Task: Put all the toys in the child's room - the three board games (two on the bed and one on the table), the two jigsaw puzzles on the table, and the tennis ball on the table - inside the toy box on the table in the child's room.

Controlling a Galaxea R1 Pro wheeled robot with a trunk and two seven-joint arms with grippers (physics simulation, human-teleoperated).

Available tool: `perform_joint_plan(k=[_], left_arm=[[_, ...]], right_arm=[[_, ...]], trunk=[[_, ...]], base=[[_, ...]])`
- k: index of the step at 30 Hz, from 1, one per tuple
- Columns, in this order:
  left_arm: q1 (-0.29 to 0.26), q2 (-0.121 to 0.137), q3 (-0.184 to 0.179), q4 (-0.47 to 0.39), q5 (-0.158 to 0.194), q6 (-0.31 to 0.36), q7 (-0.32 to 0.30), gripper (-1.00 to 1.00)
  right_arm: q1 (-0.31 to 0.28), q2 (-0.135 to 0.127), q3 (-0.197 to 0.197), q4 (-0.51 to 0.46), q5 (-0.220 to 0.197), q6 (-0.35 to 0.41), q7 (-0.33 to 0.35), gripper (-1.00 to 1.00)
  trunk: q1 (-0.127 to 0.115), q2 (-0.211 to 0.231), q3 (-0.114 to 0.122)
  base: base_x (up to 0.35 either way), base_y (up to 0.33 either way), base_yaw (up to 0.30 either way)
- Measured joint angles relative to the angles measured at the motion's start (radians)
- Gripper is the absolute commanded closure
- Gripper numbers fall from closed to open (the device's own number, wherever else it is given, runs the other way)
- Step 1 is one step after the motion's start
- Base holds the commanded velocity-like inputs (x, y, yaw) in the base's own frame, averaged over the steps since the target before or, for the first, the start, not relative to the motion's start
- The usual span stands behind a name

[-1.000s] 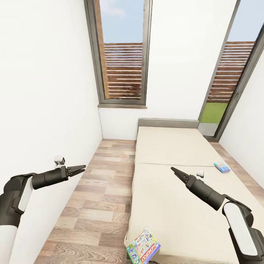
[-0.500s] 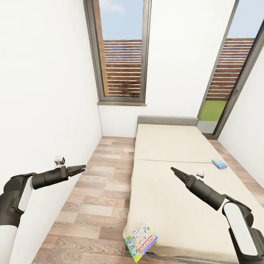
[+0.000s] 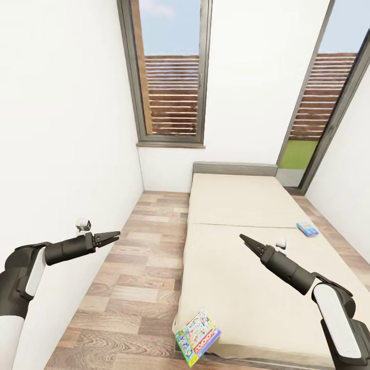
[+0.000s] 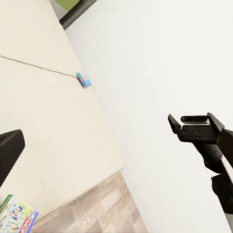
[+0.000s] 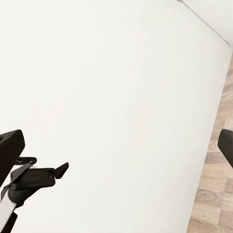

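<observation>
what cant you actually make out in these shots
- Light-blue board game: too small in the head view to read its print.
- Monopoly box: cut off by the left wrist view's edge.

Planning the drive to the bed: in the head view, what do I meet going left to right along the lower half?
Left gripper → Monopoly box at the bed's near corner → right gripper → light-blue game box at the bed's far right edge.
</observation>
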Motion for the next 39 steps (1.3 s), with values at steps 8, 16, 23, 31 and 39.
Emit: perform_joint_plan(k=[8, 16, 23, 31, 39], left_arm=[[0.0, 0.001, 0.0, 0.0, 0.0, 0.0, 0.0, -1.0], [0.0, 0.002, 0.0, 0.0, 0.0, 0.0, 0.0, -1.0], [0.0, -0.001, -0.001, 0.001, 0.001, 0.0, 0.0, -1.0], [0.0, -0.009, -0.022, 0.001, 0.001, 0.0, 0.003, -1.0], [0.0, -0.013, -0.057, 0.001, 0.001, 0.0, 0.003, -1.0]], right_arm=[[0.0, 0.0, -0.012, 0.033, -0.004, -0.002, -0.007, -1.0], [-0.002, -0.001, -0.1, 0.283, -0.006, 0.003, -0.001, -1.0], [-0.006, 0.001, -0.18, 0.43, -0.021, 0.006, 0.001, -1.0], [-0.001, 0.012, -0.237, 0.47, -0.029, 0.005, -0.005, -1.0], [0.0, 0.014, -0.245, 0.574, -0.027, 0.002, 0.005, -1.0]], trunk=[[0.0, 0.0, 0.0], [0.0, 0.0, 0.0], [0.0, 0.0, 0.0], [0.0, 0.0, 0.0], [0.0, 0.0, 0.0]], base=[[0.0, 0.0, 0.0], [0.0, 0.0, 0.0], [0.0, 0.0, 0.0], [0.0, 0.0, 0.0], [0.0, 0.0, 0.0]])
